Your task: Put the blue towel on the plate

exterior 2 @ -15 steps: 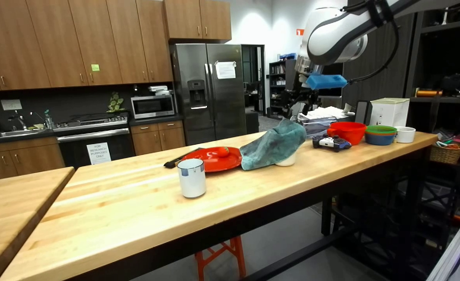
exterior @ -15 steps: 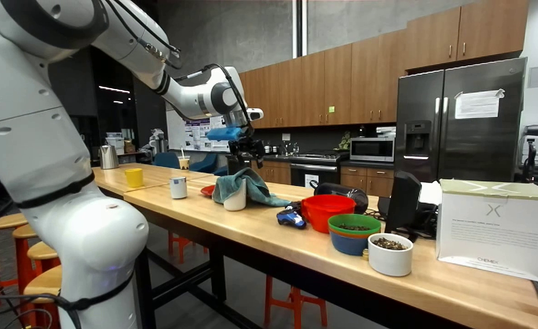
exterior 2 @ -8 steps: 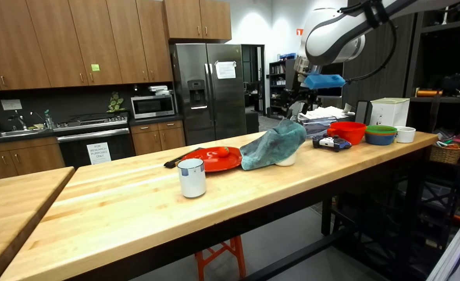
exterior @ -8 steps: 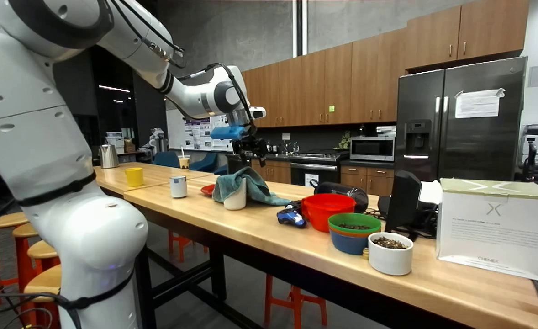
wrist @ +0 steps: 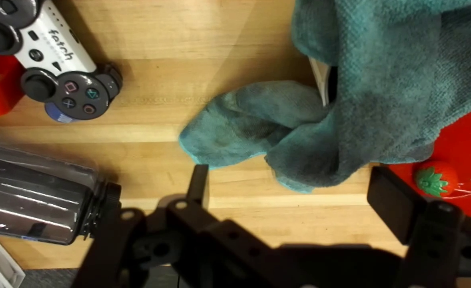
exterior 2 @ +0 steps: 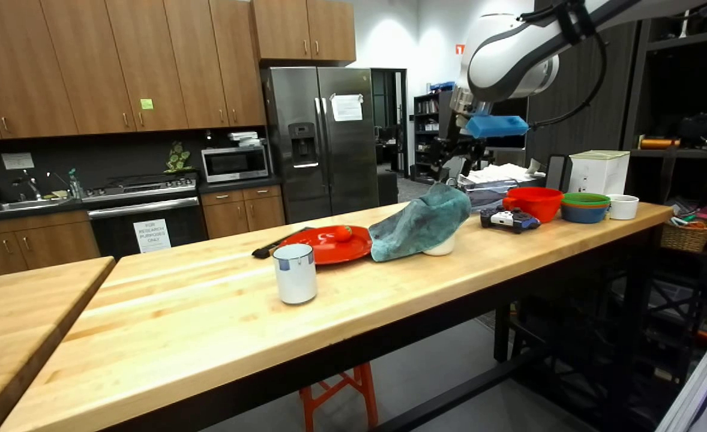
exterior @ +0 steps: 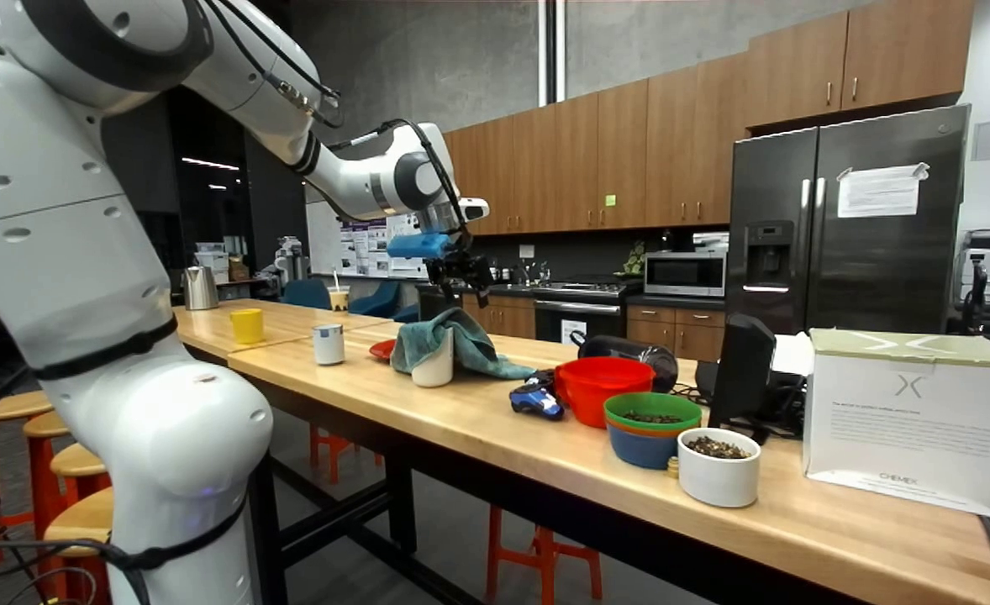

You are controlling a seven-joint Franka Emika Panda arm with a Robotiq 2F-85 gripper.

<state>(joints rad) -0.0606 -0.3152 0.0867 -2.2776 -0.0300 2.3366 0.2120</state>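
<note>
The gripper [wrist: 293, 188] has edged only slightly over the past second in both exterior views, and the towel [wrist: 391, 88] has not moved: it lies draped over a white cup [exterior: 434, 370], just right of the red plate [exterior 2: 328, 254] in an exterior view. The jaws stand wide apart above the table [exterior 2: 179, 318], holding nothing, so the grasp seems yet to come. The next move likely calls for lowering onto a raised fold, and a grip that also catches the cup could drag it toward the plate.
</note>
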